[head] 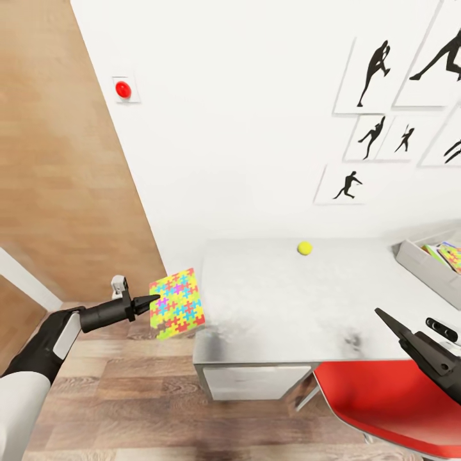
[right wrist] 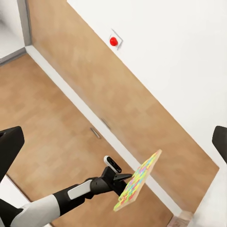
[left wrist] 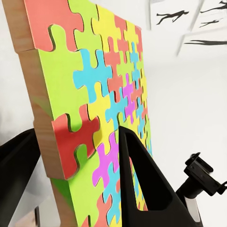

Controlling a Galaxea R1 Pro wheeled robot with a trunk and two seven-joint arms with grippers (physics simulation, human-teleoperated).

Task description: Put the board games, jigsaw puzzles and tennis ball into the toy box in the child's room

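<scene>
My left gripper point(head: 153, 299) is shut on the edge of a jigsaw puzzle point(head: 177, 304), a thin board of bright interlocking pieces held upright in the air just off the table's point(head: 288, 314) left end. Up close, the puzzle point(left wrist: 94, 94) sits between two black fingers point(left wrist: 142, 184). The right wrist view shows the same puzzle point(right wrist: 137, 182) from afar. The tennis ball point(head: 305, 248) lies near the table's back edge. The toy box point(head: 413, 259) stands at the table's right end with colourful flat toys point(head: 448, 255) in it. My right gripper point(head: 390, 323) hangs open over the table's front right. The bed is out of view.
A red chair point(head: 384, 397) is tucked at the table's front right, under my right arm. The white wall behind carries black silhouette pictures point(head: 378, 70) and a red button point(head: 122, 89). Wooden floor point(head: 128, 397) lies left of and in front of the table.
</scene>
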